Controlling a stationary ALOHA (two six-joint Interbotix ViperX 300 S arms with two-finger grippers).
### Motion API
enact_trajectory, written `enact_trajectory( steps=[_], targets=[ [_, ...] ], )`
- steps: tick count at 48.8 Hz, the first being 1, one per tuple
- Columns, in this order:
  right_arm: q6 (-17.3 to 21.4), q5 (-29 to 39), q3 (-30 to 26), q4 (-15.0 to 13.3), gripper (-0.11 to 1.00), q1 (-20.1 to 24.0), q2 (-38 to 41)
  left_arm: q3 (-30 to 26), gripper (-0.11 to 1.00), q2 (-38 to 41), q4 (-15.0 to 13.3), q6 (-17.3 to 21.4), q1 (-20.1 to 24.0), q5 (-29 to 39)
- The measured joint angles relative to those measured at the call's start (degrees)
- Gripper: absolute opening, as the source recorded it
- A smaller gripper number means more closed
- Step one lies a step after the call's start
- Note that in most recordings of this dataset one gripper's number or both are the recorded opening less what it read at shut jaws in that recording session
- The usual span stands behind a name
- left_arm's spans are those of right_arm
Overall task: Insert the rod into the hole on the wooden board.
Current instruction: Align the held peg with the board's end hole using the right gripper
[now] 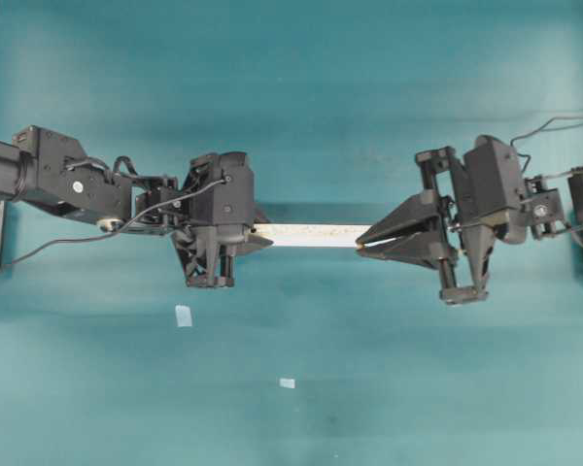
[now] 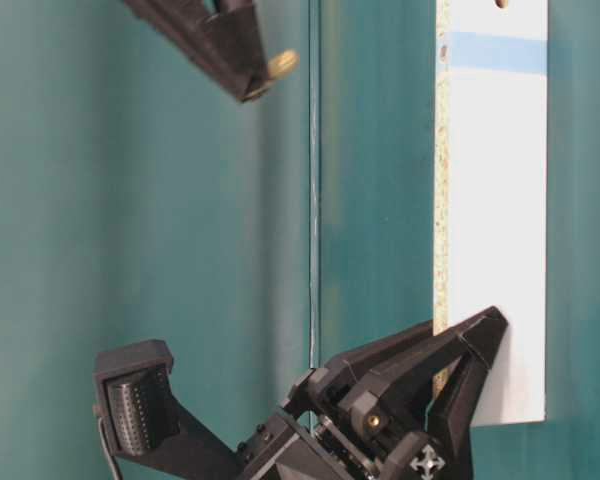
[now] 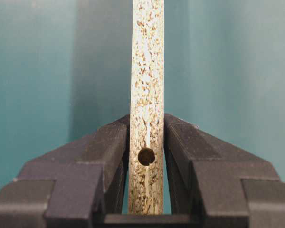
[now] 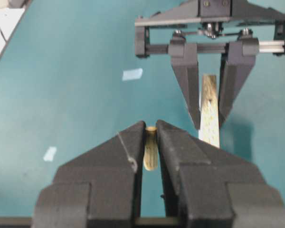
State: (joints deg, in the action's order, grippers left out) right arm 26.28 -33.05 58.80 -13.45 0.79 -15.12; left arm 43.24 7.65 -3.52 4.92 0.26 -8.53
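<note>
While the left gripper (image 3: 146, 156) clamps the wooden board (image 1: 311, 234), the right gripper (image 4: 150, 137), pinching the rod (image 4: 150, 149), must swing toward three o'clock to find the hole (image 2: 501, 3).

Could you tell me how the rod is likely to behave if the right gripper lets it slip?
The rod looks round and smooth, so it would probably roll on the table. It seems light and stiff. The right gripper pinches only its sides, so it might pivot.
</note>
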Motion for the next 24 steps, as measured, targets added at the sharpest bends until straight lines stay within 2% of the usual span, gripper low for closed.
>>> enact_trajectory(
  steps=[6,15,24],
  targets=[
    [-2.4,-5.6,2.9,1.8,0.10,-1.0,0.0,0.1,0.32,0.0,0.0,0.0,0.0,-0.1],
    [-8.9,-16.6,9.2,9.2,0.10,-1.6,0.1,0.1,0.32,0.0,0.0,0.1,0.0,-0.1],
    [-11.7,-22.7,12.6,12.9,0.10,-1.6,1.1,0.2,0.32,0.0,0.0,0.0,-0.1,-0.1]
  ],
)
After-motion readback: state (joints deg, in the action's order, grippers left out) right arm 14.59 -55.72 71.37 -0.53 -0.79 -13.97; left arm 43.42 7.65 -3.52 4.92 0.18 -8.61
